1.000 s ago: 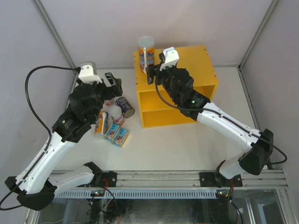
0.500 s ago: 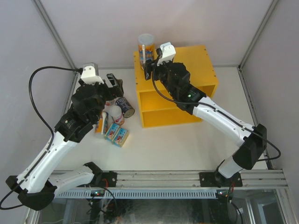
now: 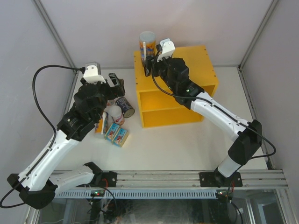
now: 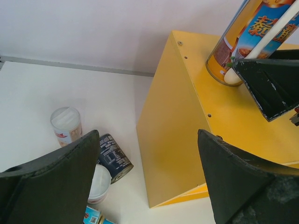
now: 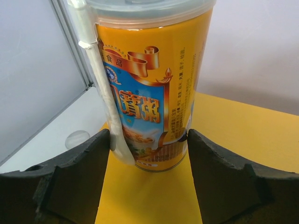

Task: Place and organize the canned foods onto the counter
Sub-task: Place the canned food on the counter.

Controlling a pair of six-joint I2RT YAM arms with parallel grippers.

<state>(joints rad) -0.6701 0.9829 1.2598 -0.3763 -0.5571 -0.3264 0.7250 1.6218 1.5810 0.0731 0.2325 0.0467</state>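
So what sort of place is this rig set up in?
Probably a lab test cell, not a kitchen: blank white wall panels in metal framing, an aluminium mounting rail, and a yellow box standing in as the counter.

We see bright, even light in all three views, seemingly from overhead. From above, the white table (image 3: 187, 144) and pale walls (image 3: 93, 28) look slightly washed out, with only soft, faint shadows beside the yellow box (image 3: 201, 60). On the left wrist, the box's top is brighter than its side, and the left tool (image 4: 148, 135) is dark and blurred up close. On the right wrist, the orange-blue tube (image 5: 149, 93) is sharp, its lid faintly glossy, the right tool (image 5: 148, 135) soft.
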